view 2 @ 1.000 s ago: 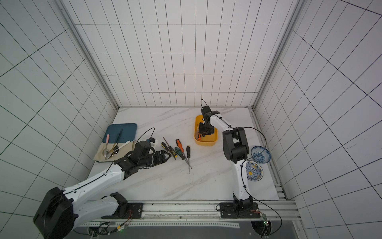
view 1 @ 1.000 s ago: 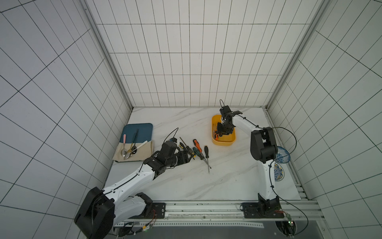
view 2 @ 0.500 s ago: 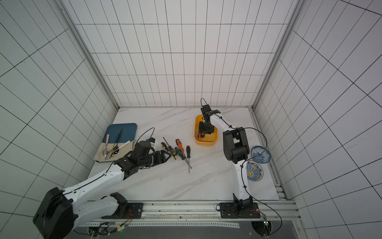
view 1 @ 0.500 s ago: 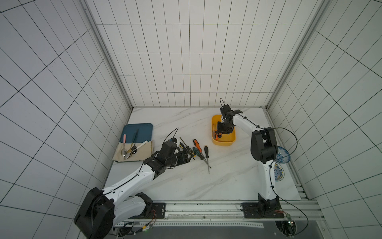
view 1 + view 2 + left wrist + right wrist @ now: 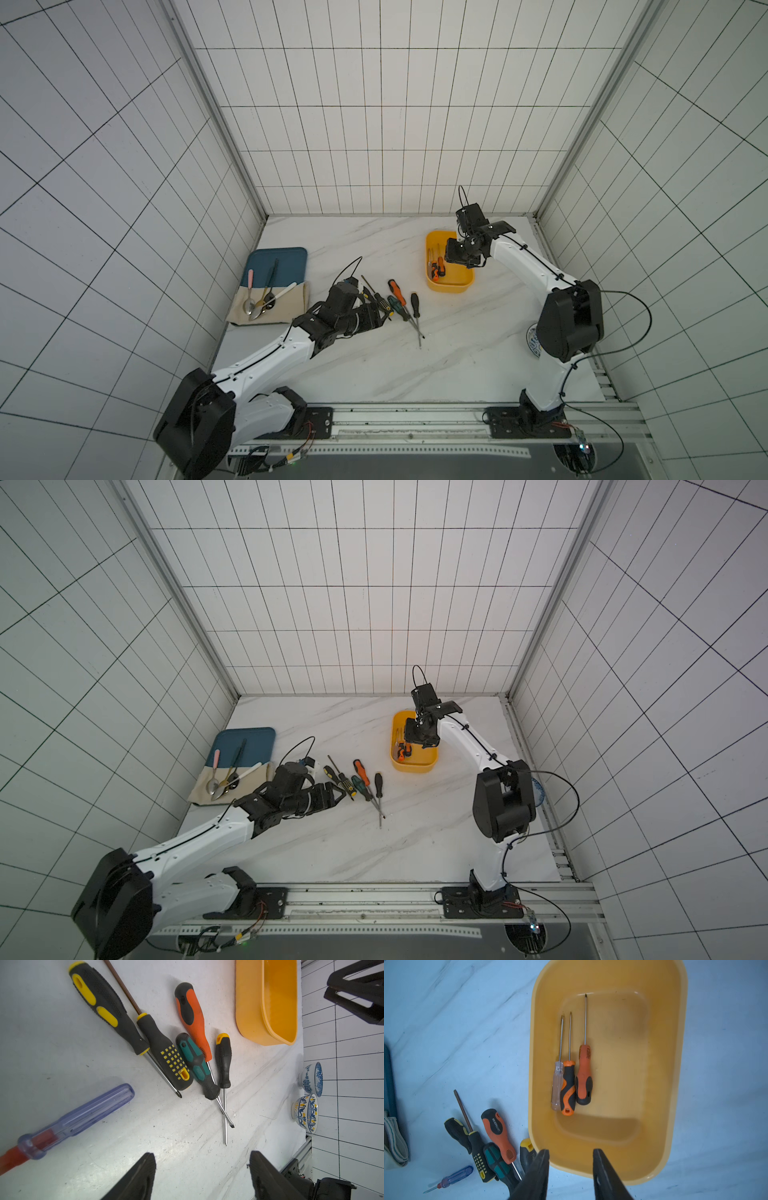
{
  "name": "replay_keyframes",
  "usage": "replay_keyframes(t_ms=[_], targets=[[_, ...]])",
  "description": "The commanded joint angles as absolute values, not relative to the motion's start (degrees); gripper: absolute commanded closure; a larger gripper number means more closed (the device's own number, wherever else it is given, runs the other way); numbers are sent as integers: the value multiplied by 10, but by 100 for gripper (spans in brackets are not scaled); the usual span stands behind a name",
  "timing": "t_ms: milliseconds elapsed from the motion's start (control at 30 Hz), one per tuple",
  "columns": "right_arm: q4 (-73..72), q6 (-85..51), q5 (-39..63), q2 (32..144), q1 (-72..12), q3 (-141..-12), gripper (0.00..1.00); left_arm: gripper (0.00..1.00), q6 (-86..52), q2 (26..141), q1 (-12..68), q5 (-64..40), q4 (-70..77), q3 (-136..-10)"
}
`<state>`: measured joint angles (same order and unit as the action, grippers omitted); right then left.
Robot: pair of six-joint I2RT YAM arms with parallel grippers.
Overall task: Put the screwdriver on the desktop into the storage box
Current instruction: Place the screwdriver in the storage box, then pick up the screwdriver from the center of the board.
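Three screwdrivers are seen side by side in the storage box, over which the right end effector is held narrowly parted & empty. A bunch of five is left on the counter, w/ a blue clear-handled screwdriver lying apart; the left end effector is spread wide, empty, near them.

left pincer spread wide; right pincer narrowly parted.

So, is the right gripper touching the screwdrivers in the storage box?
Apart. The right wrist view shows the right gripper with empty jaws, and bare floor of the storage box between it and the three screwdrivers.
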<state>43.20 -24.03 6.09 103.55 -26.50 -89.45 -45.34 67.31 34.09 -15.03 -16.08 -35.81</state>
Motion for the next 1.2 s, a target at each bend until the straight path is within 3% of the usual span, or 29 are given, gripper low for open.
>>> replay_keyframes(t_ms=[0, 533, 900, 1167], targets=[[423, -255, 49, 998, -275, -840, 61, 25, -440, 698, 357, -150, -156, -391], [361, -288, 31, 782, -290, -590, 61, 37, -411, 869, 413, -146, -186, -530], [352, -294, 31, 765, -290, -566, 61, 46, -410, 1005, 433, -112, -245, -650], [341, -296, 34, 776, -290, -558, 61, 47, -407, 1068, 438, -102, -259, -700]])
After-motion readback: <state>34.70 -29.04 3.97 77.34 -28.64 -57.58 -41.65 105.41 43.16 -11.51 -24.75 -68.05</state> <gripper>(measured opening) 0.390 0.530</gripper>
